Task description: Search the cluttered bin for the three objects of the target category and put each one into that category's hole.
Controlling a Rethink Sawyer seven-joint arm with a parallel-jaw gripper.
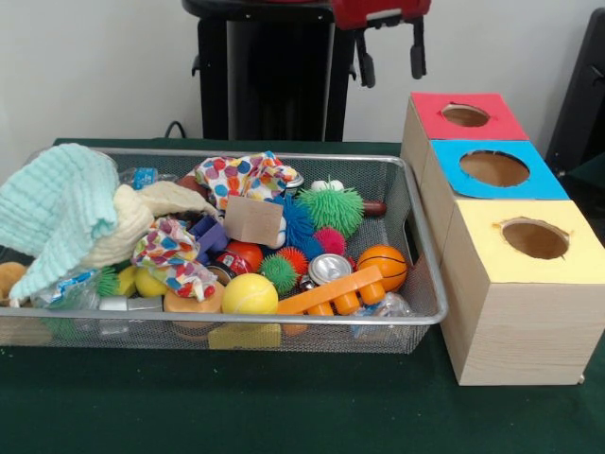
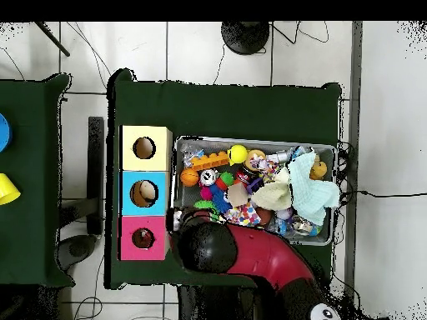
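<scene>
Wire-mesh bin (image 1: 421, 246) sits on the green-covered counter (image 1: 284, 407), heaped with clutter. Toward its front lie a yellow ball (image 1: 250, 294), a small basketball (image 1: 382, 266), an orange toy block (image 1: 333, 291) and a silver can (image 1: 329, 269); behind them are spiky rubber balls, the largest a green one (image 1: 331, 210), and a red ball (image 1: 248, 253). A spotted cloth (image 1: 244, 176) lies at the back, a second spotted piece (image 1: 172, 255) drapes over the middle, and a mint knitted cloth (image 1: 52, 210) with a cream cloth (image 1: 142, 216) fills the bin's left end in the front view. A small wooden block (image 1: 252, 220) stands among the toys.

Just beside the bin stand three wooden boxes in a row, each with a round hole in its coloured top: yellow box (image 1: 515, 284) nearest the camera, blue box (image 1: 492, 170) in the middle, red box (image 1: 465, 115) farthest. None of the holes shows anything clearly inside.

Around the counter the overhead view shows a pale tiled floor (image 2: 217, 50), cables across it, and a second green surface (image 2: 29, 183) off to one side. A plain light wall backs the front view.

The gripper (image 1: 390, 57) hangs high at the top edge, above the bin's rear corner, well clear of the toys; its two dark fingers (image 1: 417, 59) point down, parted and holding nothing. From above, the red arm (image 2: 267, 258) reaches over the counter's edge beside the red box.
</scene>
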